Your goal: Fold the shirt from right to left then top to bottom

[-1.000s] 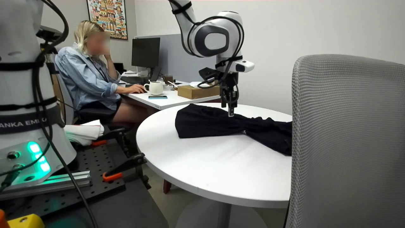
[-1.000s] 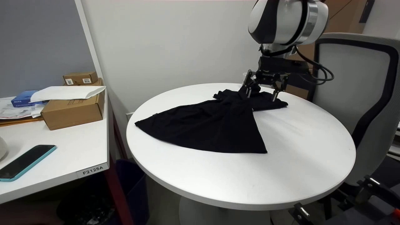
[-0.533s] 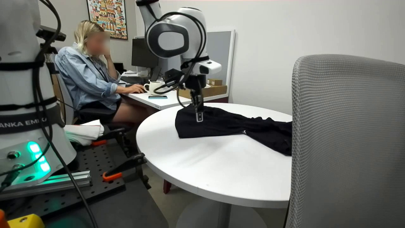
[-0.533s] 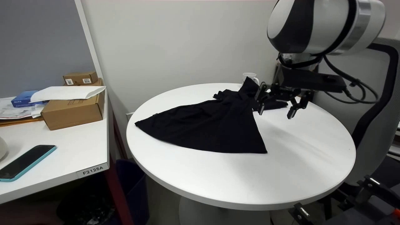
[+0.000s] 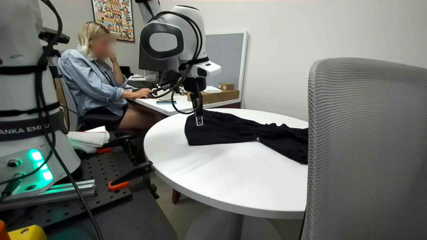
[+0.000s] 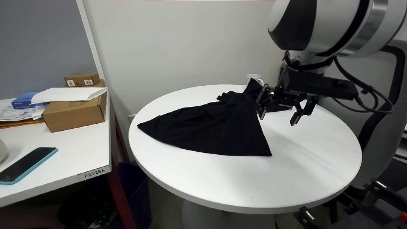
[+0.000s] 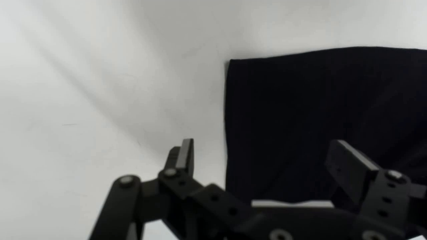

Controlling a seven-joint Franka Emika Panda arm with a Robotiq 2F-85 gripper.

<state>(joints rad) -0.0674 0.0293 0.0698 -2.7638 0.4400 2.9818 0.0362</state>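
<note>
Your work sits on a round white table (image 6: 203, 187), and in an exterior view a grey mesh chair (image 5: 363, 143) hides part of it.

On it lies the black shirt (image 6: 206, 130), shown in both exterior views: a broad, fairly flat panel narrows to a crumpled part, where a peak of fabric stands up and a strip runs off to one side. You can read no lettering on it, so my judgement is that the right-to-left fold has been made at least roughly, though I wouldn't swear to it; the edges fan out and the narrow part is untidy. The top-to-bottom fold looks undone, since the shirt stretches out long instead of lying in a short stack. That leaves you, I think, some straightening, then that second fold.

Your pincer (image 6: 278, 118) holds nothing; its two sides stand wide apart at the shirt's straight side edge.

A white mug (image 6: 257, 78) shows behind the peak; you can't tell from here what it stands on.

Of the fingers (image 7: 184, 153), the wrist view shows one over the table and one over the shirt, the edge between them; whether either touches fabric is hard to tell.

Smallest is a pale speck (image 5: 257, 139) on the shirt's edge where it narrows, too small to make out.
</note>
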